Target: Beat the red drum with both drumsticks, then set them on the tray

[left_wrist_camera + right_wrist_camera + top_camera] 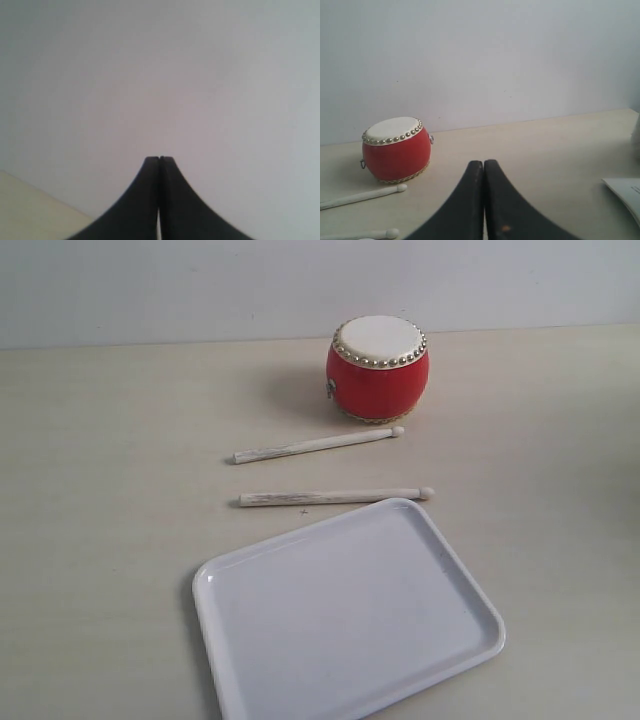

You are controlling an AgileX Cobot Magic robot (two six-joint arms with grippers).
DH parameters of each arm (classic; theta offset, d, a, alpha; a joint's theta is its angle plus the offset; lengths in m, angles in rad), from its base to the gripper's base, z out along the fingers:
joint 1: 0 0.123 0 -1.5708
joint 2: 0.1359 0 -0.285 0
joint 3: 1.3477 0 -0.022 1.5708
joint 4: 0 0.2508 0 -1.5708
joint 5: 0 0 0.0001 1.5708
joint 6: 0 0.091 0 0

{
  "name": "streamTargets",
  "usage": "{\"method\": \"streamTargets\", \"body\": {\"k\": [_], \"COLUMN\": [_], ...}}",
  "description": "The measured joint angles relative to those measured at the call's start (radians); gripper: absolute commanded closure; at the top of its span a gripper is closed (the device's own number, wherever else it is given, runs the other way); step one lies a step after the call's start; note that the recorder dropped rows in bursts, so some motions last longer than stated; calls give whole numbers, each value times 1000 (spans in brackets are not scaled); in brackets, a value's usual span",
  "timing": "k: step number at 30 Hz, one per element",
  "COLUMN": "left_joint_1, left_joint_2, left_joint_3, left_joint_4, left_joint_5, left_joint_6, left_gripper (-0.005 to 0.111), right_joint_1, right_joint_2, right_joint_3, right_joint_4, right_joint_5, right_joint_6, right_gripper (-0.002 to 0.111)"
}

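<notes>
The red drum stands upright at the back of the table, its cream drumhead ringed with gold studs. Two pale drumsticks lie side by side in front of it, the far drumstick and the near drumstick, rounded tips to the right. The white tray lies empty nearest the camera. Neither arm shows in the exterior view. My left gripper is shut and faces a blank wall. My right gripper is shut with nothing in it, well apart from the drum and the two stick tips.
A pale wall runs behind the table. A white sheet of paper lies at the edge of the right wrist view. A strip of table shows in a corner of the left wrist view.
</notes>
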Motion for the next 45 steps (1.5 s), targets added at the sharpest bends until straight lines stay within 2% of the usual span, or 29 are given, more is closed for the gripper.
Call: {"method": "streamTargets", "body": {"k": [5, 9, 19, 23, 27, 31, 34, 41, 45], "left_joint_1": [0, 0, 0, -45, -126, -211, -253, -278, -278], "left_joint_2": [260, 485, 1042, 1211, 1361, 1459, 1510, 1585, 1616], "left_joint_3": [-160, -337, -823, -995, -1125, -1210, -1237, -1242, -1242], "left_joint_4": [-8, 69, 448, 486, 483, 439, 331, -27, -180], "left_joint_5": [10, 40, 434, 610, 782, 922, 993, 1129, 1183], "left_joint_6": [90, 145, 183, 334, 606, 869, 1062, 1476, 1644], "left_gripper": [107, 107, 107, 107, 107, 107, 107, 107, 107], "right_joint_1": [0, 0, 0, 0, 0, 0, 0, 0, 0], "right_joint_2": [0, 0, 0, 0, 0, 0, 0, 0, 0], "right_joint_3": [0, 0, 0, 0, 0, 0, 0, 0, 0], "right_joint_4": [0, 0, 0, 0, 0, 0, 0, 0, 0], "right_joint_5": [0, 0, 0, 0, 0, 0, 0, 0, 0], "right_joint_6": [0, 0, 0, 0, 0, 0, 0, 0, 0], "right_gripper": [108, 108, 108, 108, 108, 108, 108, 108, 108]}}
